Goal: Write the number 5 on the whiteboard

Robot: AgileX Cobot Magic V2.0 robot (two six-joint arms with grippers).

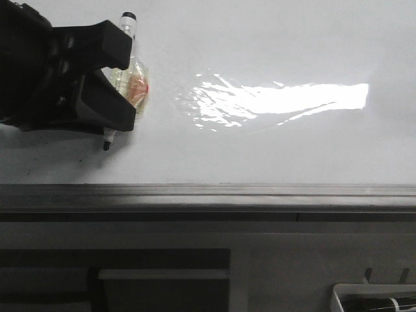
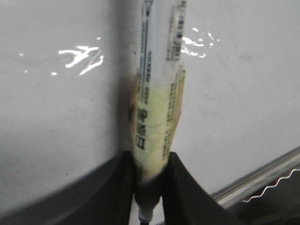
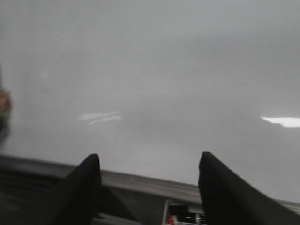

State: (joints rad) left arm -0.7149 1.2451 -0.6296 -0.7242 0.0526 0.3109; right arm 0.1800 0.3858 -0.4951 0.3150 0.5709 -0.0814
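Note:
The whiteboard is a glossy white board with bright glare and a grey edge strip along its near side. No strokes of the number 5 show on it. My left gripper is at the board's left, shut on a marker wrapped in yellowish tape. The marker's dark tip points at the board near the edge strip; I cannot tell if it touches. In the left wrist view the marker is clamped between the fingers of the gripper. My right gripper is open and empty over the whiteboard.
A few small dark specks lie on the board near the marker tip. Below the edge strip is the dark table front, with a white tray at the lower right. The edge strip also shows in the right wrist view.

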